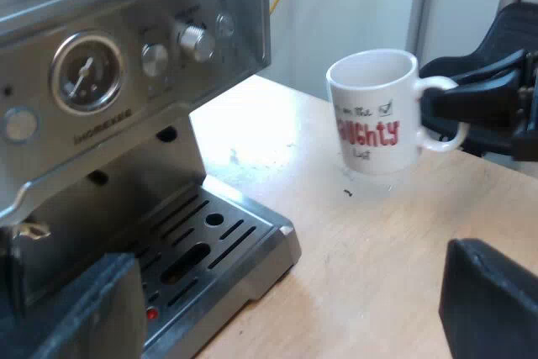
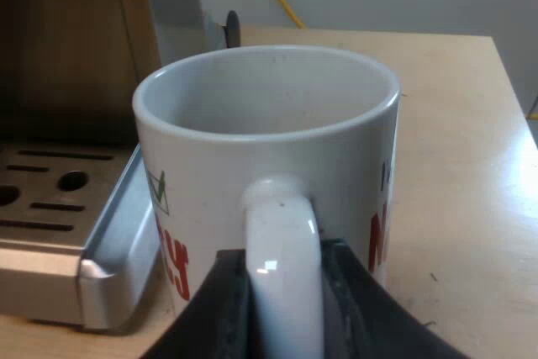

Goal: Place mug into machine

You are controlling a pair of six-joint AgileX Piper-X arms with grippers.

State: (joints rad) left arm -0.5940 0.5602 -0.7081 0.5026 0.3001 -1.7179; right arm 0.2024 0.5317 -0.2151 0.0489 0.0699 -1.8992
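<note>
Left gripper (image 1: 284, 300): two broad, blocky fingers (image 1: 492, 304), dark with a bluish-black cast, flat-faced, rounded at the upper corners.
Right gripper (image 2: 282, 313): two smooth black fingers (image 2: 220, 308), widening toward the base, with a faint sheen along the inner edges.
Right gripper from the left wrist view (image 1: 435, 90): slim black fingers tapering to wedge-shaped tips, slightly glossy on top.
Arm casing (image 1: 519, 31): black and rounded, possibly the right arm's housing; too dim for detail.

White red-lettered mug (image 1: 374, 111) upright, empty, just beside machine (image 1: 126, 149).
</note>
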